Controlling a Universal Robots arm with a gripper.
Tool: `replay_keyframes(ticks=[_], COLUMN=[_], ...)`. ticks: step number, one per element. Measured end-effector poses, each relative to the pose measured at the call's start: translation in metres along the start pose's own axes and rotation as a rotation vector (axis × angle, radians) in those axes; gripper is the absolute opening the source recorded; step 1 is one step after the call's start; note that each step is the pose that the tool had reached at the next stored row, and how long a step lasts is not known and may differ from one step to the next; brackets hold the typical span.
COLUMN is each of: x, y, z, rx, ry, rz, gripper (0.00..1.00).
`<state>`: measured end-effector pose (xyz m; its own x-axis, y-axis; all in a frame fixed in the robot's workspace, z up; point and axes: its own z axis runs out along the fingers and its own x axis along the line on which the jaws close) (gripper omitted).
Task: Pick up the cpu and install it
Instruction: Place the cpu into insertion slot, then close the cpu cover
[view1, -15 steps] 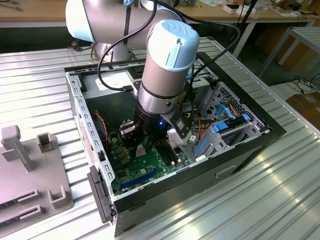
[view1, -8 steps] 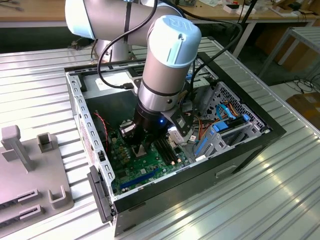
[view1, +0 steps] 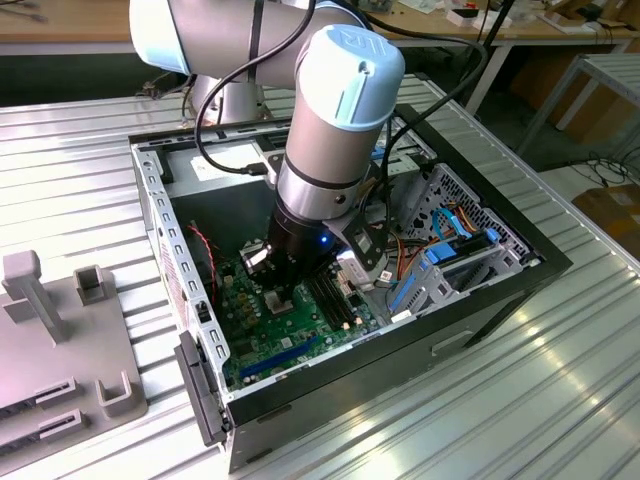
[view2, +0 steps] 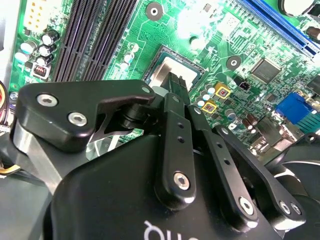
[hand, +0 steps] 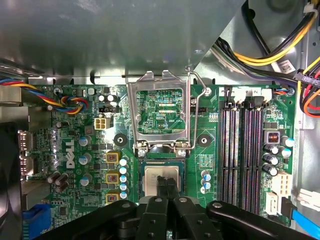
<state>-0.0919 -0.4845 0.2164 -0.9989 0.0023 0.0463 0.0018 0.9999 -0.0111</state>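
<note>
Black 2-finger gripper (hand: 167, 179), fingers pressed together, tips at small square silver-grey cpu (hand: 150, 181) seated in black socket (hand: 160, 163). Hinged metal frame (hand: 133, 115) stands open.

The silver-grey square cpu (hand: 151, 180) lies flat in its socket (hand: 141, 186).

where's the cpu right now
In the first wrist view the cpu sits in the open socket on the motherboard, next to the flipped-up metal frame, under the tips of the tool; the memory slots run alongside.
</note>
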Motion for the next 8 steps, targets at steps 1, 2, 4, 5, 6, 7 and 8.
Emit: replay_keyframes(ticks=[1,2,4,5,6,7,8], x=[0.0,0.0,0.0,0.0,0.0,0.0,0.0], y=[0.0,0.0,0.0,0.0,0.0,0.0,0.0], z=[-0.0001,-0.0001,-0.0001,-0.0001,-0.0002,-0.0002,-0.0002], rx=[0.0001,0.0,0.0001,0.0,0.0001,0.0,0.0], ry=[0.0,0.0,0.0,0.0,0.0,0.0,0.0001], rz=[0.0,0.0,0.0,0.0,0.0,0.0,0.0], gripper=[0.11,0.11,0.11,0.11,0.11,0.11,0.11])
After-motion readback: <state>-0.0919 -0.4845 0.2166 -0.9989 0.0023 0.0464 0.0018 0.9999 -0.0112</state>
